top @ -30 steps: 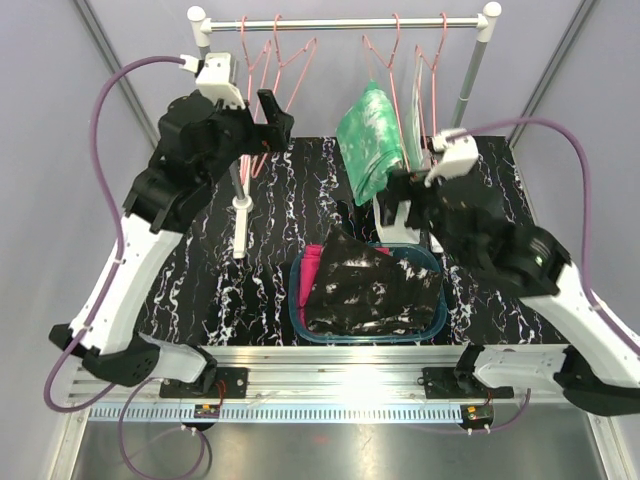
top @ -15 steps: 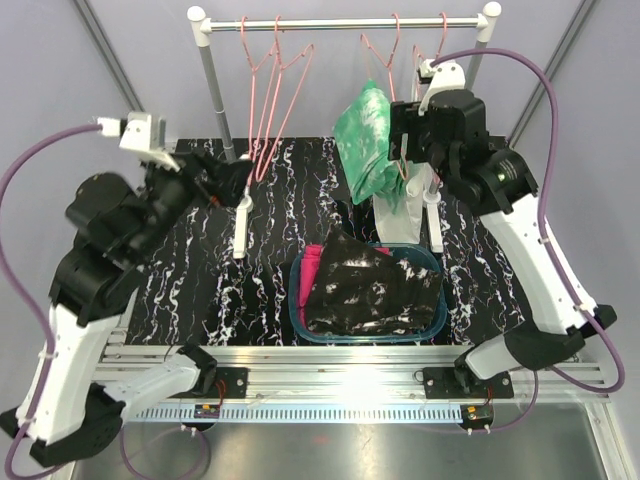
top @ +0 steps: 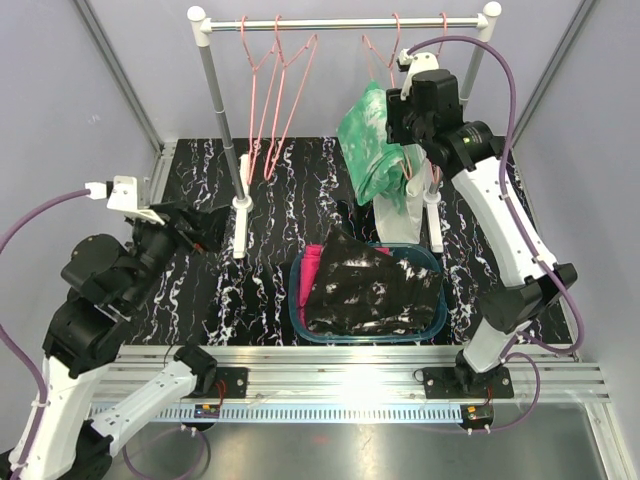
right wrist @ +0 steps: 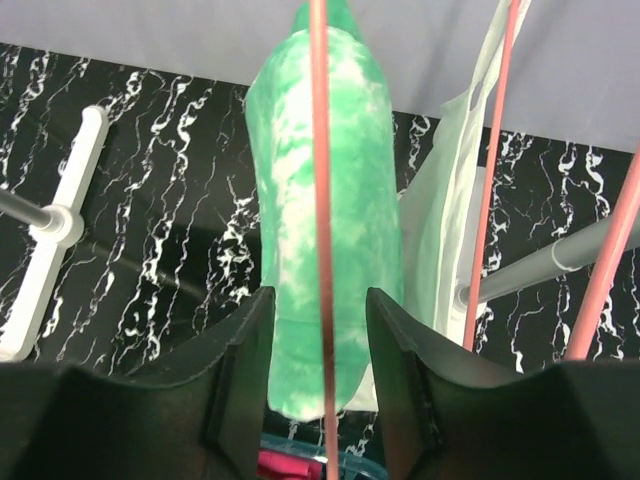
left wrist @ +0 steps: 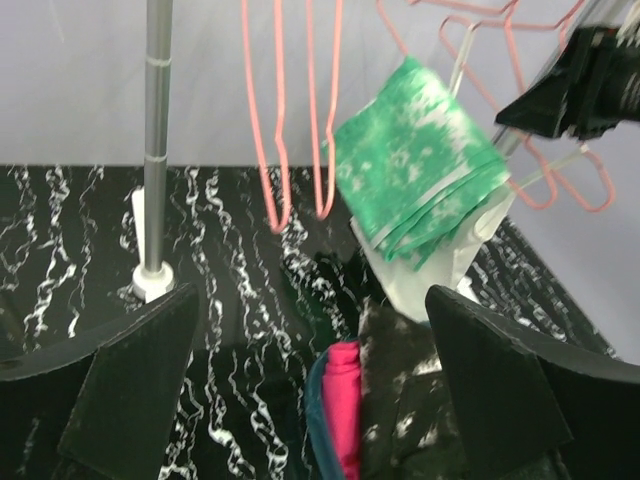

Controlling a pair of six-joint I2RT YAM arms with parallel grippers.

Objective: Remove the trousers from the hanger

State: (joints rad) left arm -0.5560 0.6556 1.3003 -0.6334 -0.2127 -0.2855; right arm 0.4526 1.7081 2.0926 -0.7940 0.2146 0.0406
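Note:
The green-and-white tie-dye trousers hang folded over a pink wire hanger on the rail. My right gripper is up beside them. Its jaws straddle the hanger's wire with a small gap on each side, so it is open and narrow. The black trousers with white splashes and the magenta trousers lie in the teal basket. My left gripper hovers wide open over the left of the table, holding nothing.
Several bare pink hangers hang at the rail's left. The rack's left pole stands on a white foot. A pale white cloth hangs just right of the green trousers, by the right pole.
My right gripper moved over and slightly down to the green trousers' hanger and its jaws narrowed around the wire. My left arm drew back from the rail to the near left, still open.

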